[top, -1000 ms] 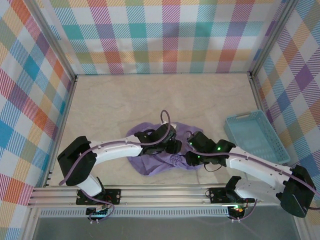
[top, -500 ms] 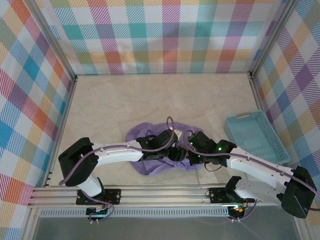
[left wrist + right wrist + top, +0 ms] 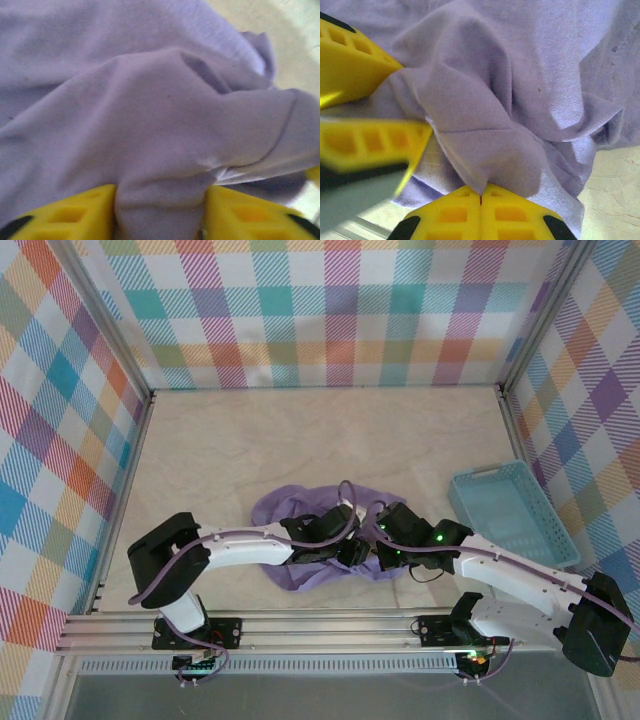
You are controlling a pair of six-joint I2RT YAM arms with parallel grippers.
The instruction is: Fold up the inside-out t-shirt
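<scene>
The t-shirt sat crumpled lower-middle on the counter, left jaws closing on a fat fold, right jaws pressed together on a thin edge that could've slipped out once pulled.

1 lavender t-shirt, 1 light blue basket, 1 worktop, and 2 tools: 1 left tool, 1 right tool.

Open table behind the t-shirt, basket blocking the right side
</scene>
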